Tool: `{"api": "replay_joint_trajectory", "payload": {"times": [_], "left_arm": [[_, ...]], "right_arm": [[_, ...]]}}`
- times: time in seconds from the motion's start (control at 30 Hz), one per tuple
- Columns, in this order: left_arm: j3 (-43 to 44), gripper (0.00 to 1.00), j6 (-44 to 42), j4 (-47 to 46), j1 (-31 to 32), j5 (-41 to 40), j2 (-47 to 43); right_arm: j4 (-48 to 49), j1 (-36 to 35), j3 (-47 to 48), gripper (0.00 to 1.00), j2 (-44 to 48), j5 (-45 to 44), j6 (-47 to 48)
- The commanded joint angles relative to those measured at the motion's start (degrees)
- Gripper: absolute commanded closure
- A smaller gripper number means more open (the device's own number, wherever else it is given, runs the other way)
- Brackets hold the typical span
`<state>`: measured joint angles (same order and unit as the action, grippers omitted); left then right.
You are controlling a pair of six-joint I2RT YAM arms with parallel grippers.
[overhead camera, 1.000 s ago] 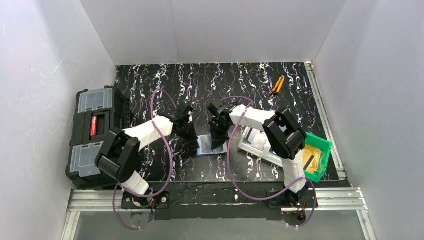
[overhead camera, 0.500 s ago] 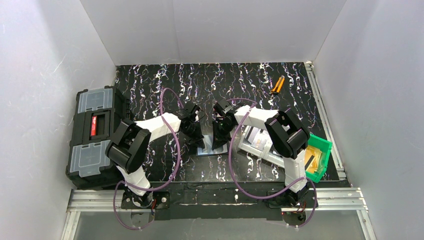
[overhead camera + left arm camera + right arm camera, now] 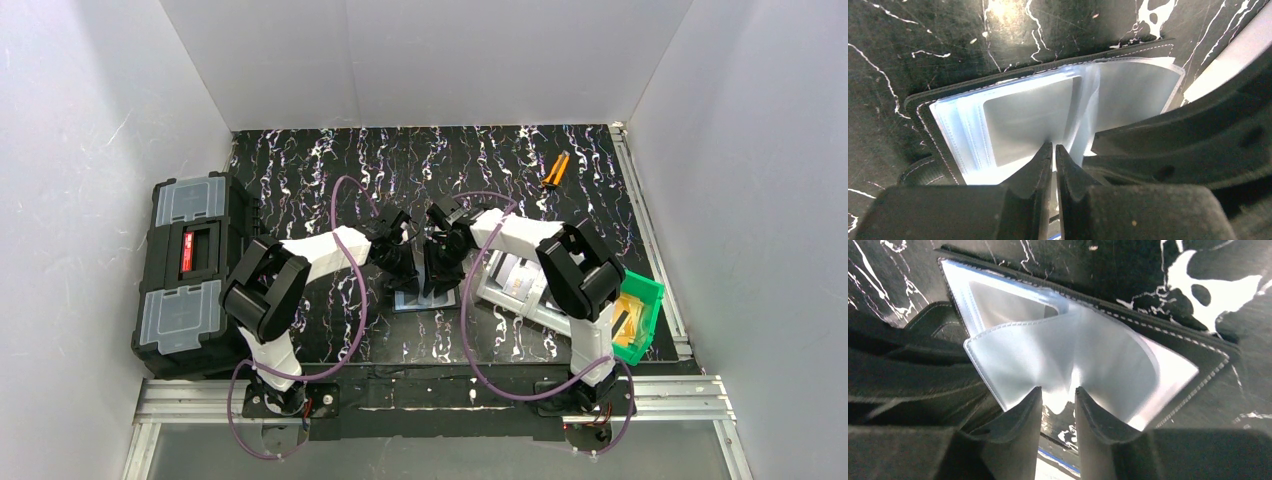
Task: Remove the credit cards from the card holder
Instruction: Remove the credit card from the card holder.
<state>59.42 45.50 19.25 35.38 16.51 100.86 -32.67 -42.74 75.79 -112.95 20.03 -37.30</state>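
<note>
The card holder (image 3: 425, 297) lies open on the black marbled table, its glossy pale pockets facing up (image 3: 1018, 117) (image 3: 1068, 355). A pale grey rectangle (image 3: 1030, 120) shows inside one pocket, likely a credit card. My left gripper (image 3: 1053, 146) is shut, its tips resting on the pockets near the fold. My right gripper (image 3: 1058, 389) is open a little at the near edge of a raised clear pocket leaf (image 3: 1023, 360), with nothing between its fingers. In the top view both grippers (image 3: 405, 268) (image 3: 437, 275) meet over the holder. An orange-tan flat piece (image 3: 628, 325) lies in the green bin.
A big black toolbox (image 3: 190, 270) stands at the left table edge. A grey tray (image 3: 510, 285) with white papers and a green bin (image 3: 642, 290) sit to the right, under the right arm. A small orange-handled tool (image 3: 555, 170) lies at the back right.
My left arm has swung right, bringing its gripper onto the holder. My right gripper has opened from shut and stays over the holder.
</note>
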Motion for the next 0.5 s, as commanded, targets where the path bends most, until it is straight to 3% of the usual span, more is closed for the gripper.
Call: {"api": "replay_joint_trajectory", "payload": {"times": [0.0, 0.27, 0.47], "left_arm": [[-1.3, 0.93, 0.8, -1.1, 0.2, -2.1, -0.4], [0.0, 0.93, 0.2, -3.2, 0.4, 1.3, 0.5], [2.8, 0.92, -0.3, -3.5, 1.8, 2.6, 1.4]], "right_arm": [[-5.4, 0.9, 4.3, 0.59, 5.3, -5.2, 1.8], [-10.4, 2.1, 5.6, 0.42, 9.5, -9.8, 1.6], [-11.9, 3.7, 2.4, 0.35, 16.7, -14.6, 1.3]]}}
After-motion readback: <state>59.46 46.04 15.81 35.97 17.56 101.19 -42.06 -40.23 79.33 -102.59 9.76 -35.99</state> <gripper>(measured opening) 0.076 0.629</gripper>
